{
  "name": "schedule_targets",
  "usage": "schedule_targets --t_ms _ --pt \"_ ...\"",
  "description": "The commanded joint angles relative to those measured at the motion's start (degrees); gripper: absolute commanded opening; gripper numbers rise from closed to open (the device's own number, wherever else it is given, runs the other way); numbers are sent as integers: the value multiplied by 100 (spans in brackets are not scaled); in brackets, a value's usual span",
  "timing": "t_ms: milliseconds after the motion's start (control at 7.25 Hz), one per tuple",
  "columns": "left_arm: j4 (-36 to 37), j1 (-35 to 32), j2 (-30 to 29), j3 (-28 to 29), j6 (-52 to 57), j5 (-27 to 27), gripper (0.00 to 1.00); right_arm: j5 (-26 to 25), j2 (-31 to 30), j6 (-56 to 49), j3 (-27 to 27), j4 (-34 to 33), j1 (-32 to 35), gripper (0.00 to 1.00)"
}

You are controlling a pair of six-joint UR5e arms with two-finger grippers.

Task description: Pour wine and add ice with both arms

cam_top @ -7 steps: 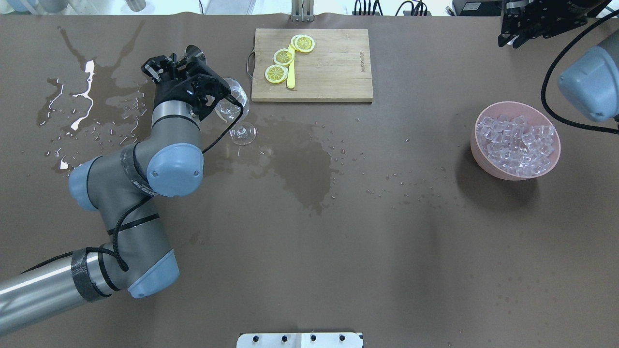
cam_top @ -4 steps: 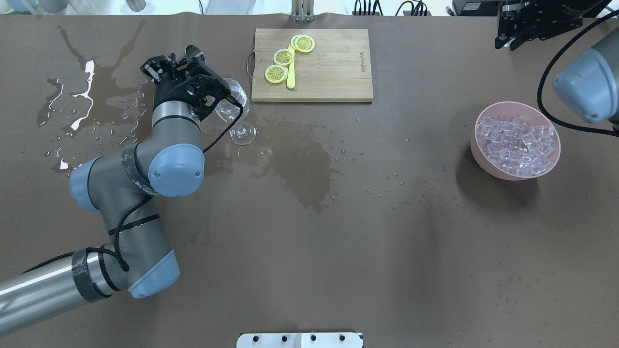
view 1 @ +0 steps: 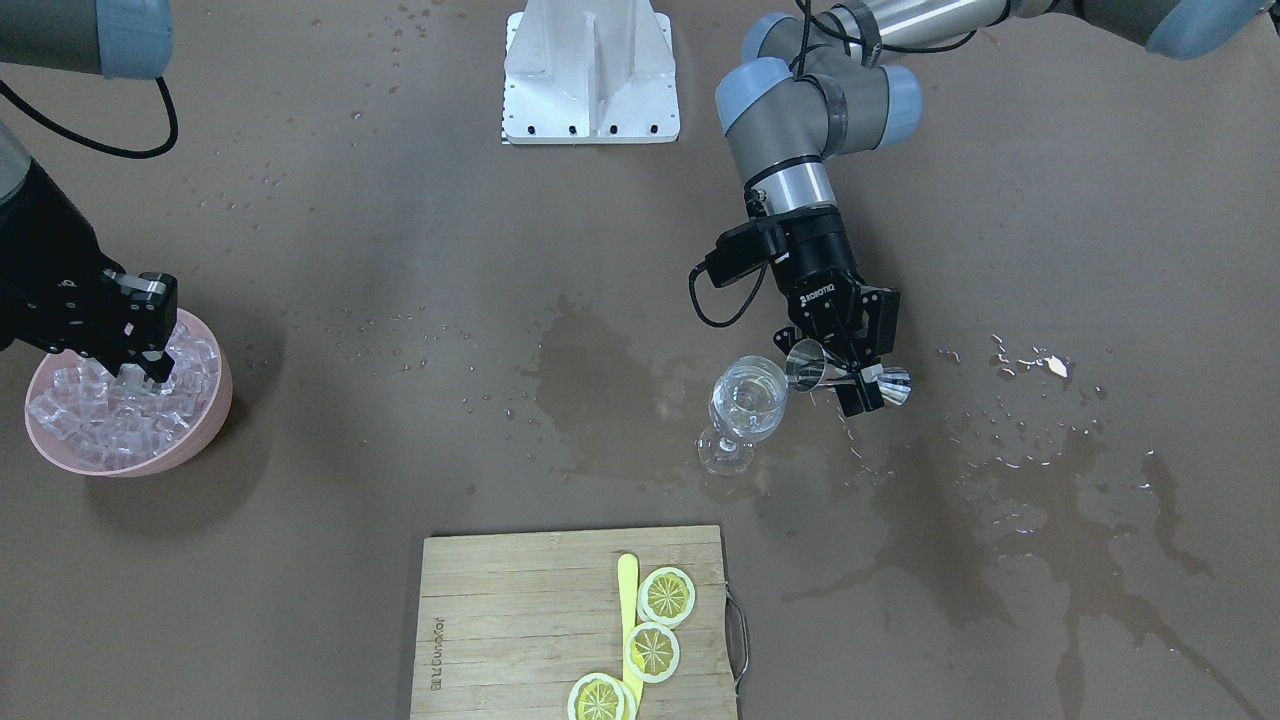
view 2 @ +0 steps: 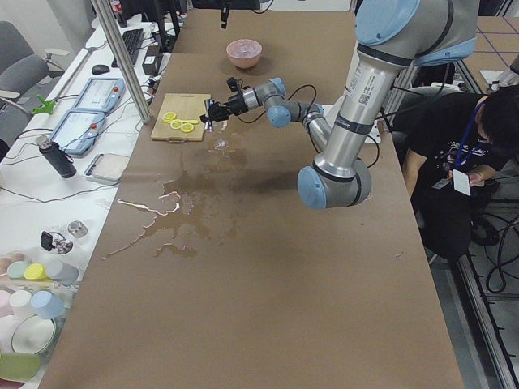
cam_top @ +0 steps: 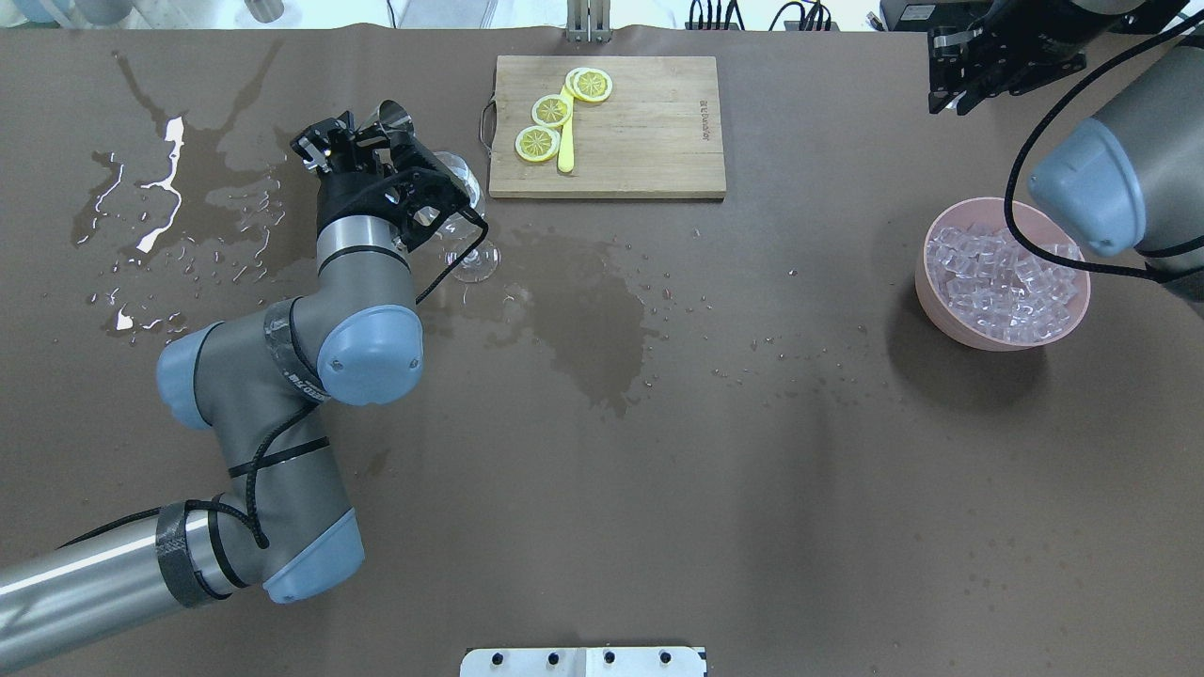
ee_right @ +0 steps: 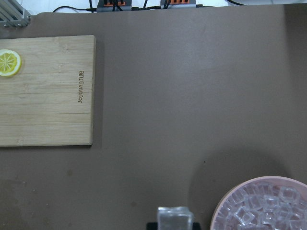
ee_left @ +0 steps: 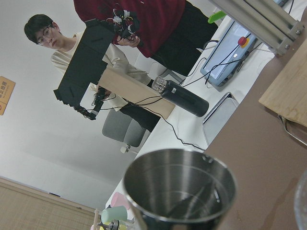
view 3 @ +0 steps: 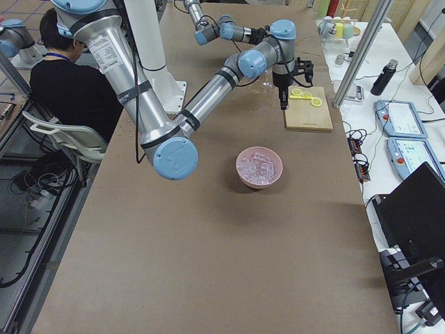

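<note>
Right wrist-mounted view: one ice cube (ee_right: 175,219) is pinched in my right gripper (view 1: 143,372), jaws clamped on two opposite flat faces. It's raised and off to the side of the pink bowl (cam_top: 926,291), which holds the rest of the ice (cam_top: 997,277).

Cube looks hard, light and glassy, so I'd judge it slick. Best held centred on the flats. A corner grip would likely squirt it out.

My left gripper (view 1: 852,380) is closed on the waist of the steel jigger (view 1: 805,365), which is tipped on its side with its mouth just beside the wine glass (view 1: 748,398) rim. Can't tell if they touch. In the left wrist view the cup looks about empty.

The wine (view 1: 745,418), clear and a small measure, sits in the glass.

The glass is the fragile part: thin stem, top-heavy, standing on a wet table (view 1: 400,250) with puddles (view 1: 600,400) nearby. I'd release the cube low over the rim and avoid bumping it. The jigger is stiff, so the waist grip is fine.
</note>
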Motion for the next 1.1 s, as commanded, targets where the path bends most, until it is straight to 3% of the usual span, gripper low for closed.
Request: schedule_targets --t_ms 0,414,966 --pt "331 14 -60 -12 106 21 18 -189 27 -9 12 0 -124 0" --pt "430 14 -148 5 370 161 18 -700 455 -18 -180 -8 -537 0" --pt "605 23 -175 119 624 275 18 -1094 1106 -18 -908 9 -818 0"
